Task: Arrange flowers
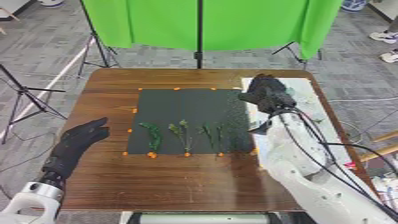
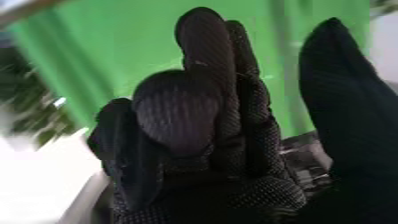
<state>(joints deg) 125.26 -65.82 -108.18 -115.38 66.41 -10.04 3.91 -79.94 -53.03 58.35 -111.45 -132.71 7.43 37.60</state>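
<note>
- Flowers point(image 1: 186, 137) lay on dark mat point(image 1: 178, 105), stems twd near edge; L hand point(image 1: 82, 139) was L of mat, open, fingers extended, holding nothing.
- Curly green stem point(image 1: 154, 137) lay nearest mat's L side, budded stems point(image 1: 177, 131) next, thin green stems point(image 1: 210, 134) R of those.
- Fine sprig point(image 1: 236, 125) lay by mat's R edge; any addition there needed a light touch, w/o dragging it.
- R hand point(image 1: 266, 94) was over white sheet point(image 1: 329, 122), R of mat: some fingers straight, others loosely bent, no grip seen. Step prob. = picking next stem: best to pinch low, lift clear, then match mat's row spacing.
</note>
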